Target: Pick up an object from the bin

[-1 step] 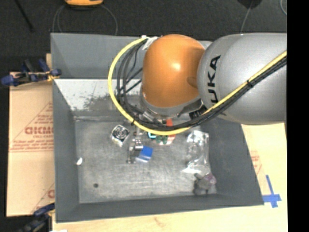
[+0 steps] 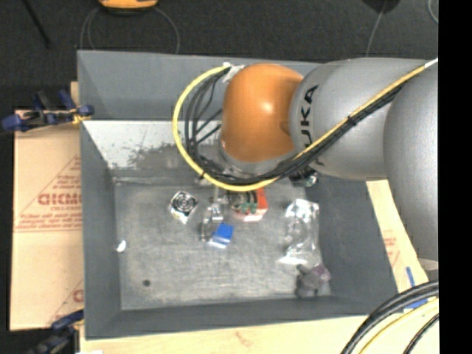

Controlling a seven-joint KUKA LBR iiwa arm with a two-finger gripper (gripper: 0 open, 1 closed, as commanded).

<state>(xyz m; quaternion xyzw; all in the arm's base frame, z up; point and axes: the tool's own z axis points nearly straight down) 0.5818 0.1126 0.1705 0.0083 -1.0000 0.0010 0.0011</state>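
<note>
1. Grey metal was all that lay under the small things in the bin point(image 2: 147, 271), and we judged that so bare a floor would let a light piece skate away at a nudge.
2. The gripper point(image 2: 212, 223) hung low near the middle of the floor, under the arm's orange cover point(image 2: 258, 113). We could not tell whether it was released or clenched, nor whether anything sat in it.
3. The likeliest thing to be picked, in our judgement, was the small blue block point(image 2: 221, 234), which lay just beside the gripper's tip. Whether the two touched we could not tell.
4. A closing off centre could have pinched only a corner of that block and flicked it out.
5. The shiny silver round piece point(image 2: 182, 206) lay near on the view's left, and the red, green and white piece point(image 2: 251, 206) near on its right. A sideways shift could have knocked either, or caught two things at once.
6. The clear plastic wrapper point(image 2: 301, 231) and the dark lump point(image 2: 313, 280) lay well apart, further right, and we thought them out of harm's way.
7. The cover hid much of the spot from above, so a poor grasp might have gone unnoticed until the lift.
</note>
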